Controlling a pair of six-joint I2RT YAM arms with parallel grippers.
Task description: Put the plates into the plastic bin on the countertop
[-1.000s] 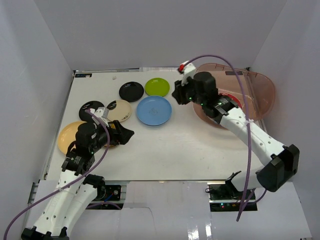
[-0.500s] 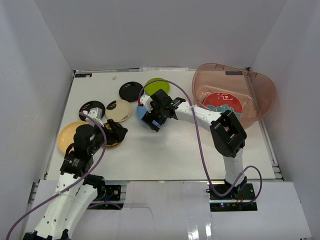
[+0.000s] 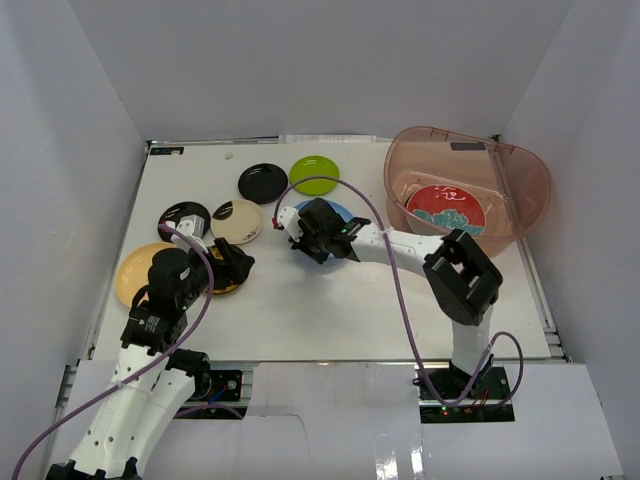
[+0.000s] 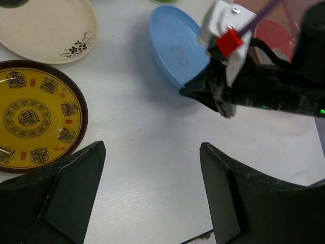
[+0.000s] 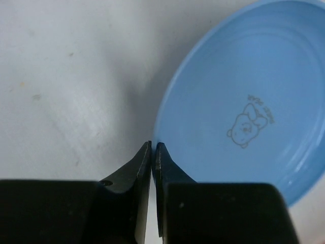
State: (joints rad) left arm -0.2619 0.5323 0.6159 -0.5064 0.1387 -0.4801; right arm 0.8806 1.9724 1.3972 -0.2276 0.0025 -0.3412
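Now glossy light blue round plate [image 5: 238, 101] is tilted up off white countertop [image 3: 330, 300], 1 o'clock off right gripper [image 5: 153, 152], jaws pressed together on its rim; left gripper [image 4: 152, 188] spread. Probably light, stiff, slippery: pinch rim.

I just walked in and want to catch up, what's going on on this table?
The right robot arm is clearing plates into the plastic bin. The right fingers are shut right at the rim of the light blue plate; they pinch it and tilt it up. The left fingers hover open beside the patterned amber plate, holding nothing. One red-and-teal floral plate lies in the bin; the others, except the light blue one, sit on the countertop.
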